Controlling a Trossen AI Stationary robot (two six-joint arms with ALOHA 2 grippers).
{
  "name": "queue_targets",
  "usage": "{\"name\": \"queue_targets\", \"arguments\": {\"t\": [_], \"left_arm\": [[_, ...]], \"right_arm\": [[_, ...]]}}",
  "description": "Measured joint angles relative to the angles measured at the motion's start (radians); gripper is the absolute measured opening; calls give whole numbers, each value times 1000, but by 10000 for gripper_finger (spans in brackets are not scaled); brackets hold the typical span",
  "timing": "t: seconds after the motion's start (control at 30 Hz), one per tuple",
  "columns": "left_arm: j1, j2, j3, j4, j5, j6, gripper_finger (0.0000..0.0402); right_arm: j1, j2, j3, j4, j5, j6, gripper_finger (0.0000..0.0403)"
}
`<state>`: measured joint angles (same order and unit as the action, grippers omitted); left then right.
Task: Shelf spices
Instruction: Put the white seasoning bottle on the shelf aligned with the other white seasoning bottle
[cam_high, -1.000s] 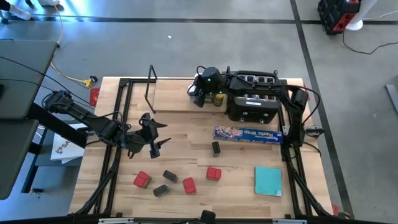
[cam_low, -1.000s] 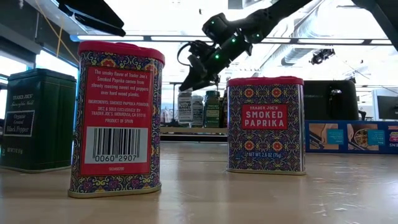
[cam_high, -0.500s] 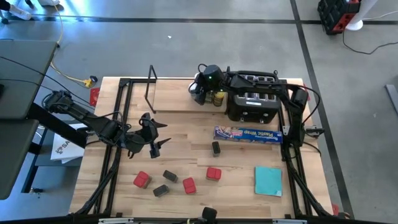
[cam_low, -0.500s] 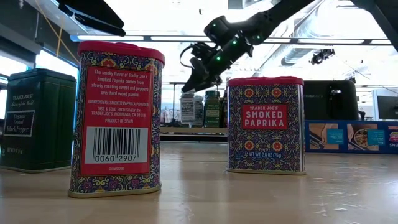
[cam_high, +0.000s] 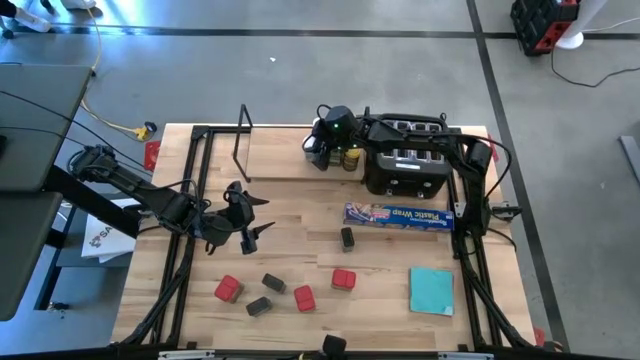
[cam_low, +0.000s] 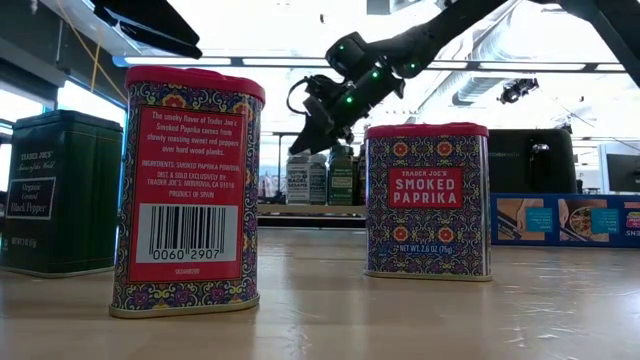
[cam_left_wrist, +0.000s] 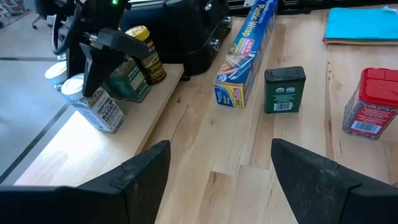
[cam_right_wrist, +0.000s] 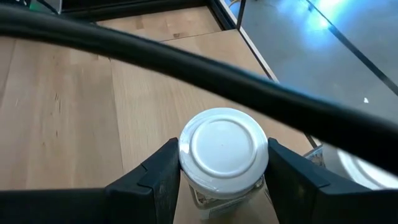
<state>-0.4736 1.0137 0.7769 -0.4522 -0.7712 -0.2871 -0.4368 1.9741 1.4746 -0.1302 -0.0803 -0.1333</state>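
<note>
The shelf (cam_high: 290, 160) lies along the table's (cam_high: 390, 300) far edge, its long axis running parallel to that edge, with a black wire upright (cam_high: 241, 140) standing at its left end. At the plank's right end, just beside the black toaster (cam_high: 408, 160), stands a small cluster of jars. The right gripper (cam_high: 318, 150) is at this cluster, its fingers (cam_right_wrist: 158, 177) set either side of a white-lidded jar (cam_right_wrist: 224, 149) that stands upright on the plank, lid facing up; the fingers pinch it. A green jar (cam_left_wrist: 132, 84) and a yellow-lidded jar (cam_left_wrist: 144, 53) stand upright just behind it, toward the toaster.

The left gripper (cam_high: 248, 222) hovers over the table's left half, fingers spread and holding nothing. Near the table's front edge stand red tins (cam_high: 228, 289) and dark tins (cam_high: 273, 284); another dark tin (cam_high: 347, 238) stands upright just in front of the long blue wrap box (cam_high: 398, 215), whose length also runs parallel to the far edge.

Compared with half a second earlier, the right gripper sits slightly lower over the plank, and the jar with it; the left arm and loose tins are unchanged.
</note>
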Motion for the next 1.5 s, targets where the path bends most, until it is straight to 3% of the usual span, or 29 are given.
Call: {"name": "queue_targets", "arguments": {"t": [1.17, 1.5], "left_arm": [[0, 0, 0, 0, 2, -17, 273], [0, 0, 1, 0, 2, -17, 273]], "right_arm": [[-1, -4, 2, -57, 6, 29, 214], [-1, 3, 65, -193, 3, 24, 271]]}}
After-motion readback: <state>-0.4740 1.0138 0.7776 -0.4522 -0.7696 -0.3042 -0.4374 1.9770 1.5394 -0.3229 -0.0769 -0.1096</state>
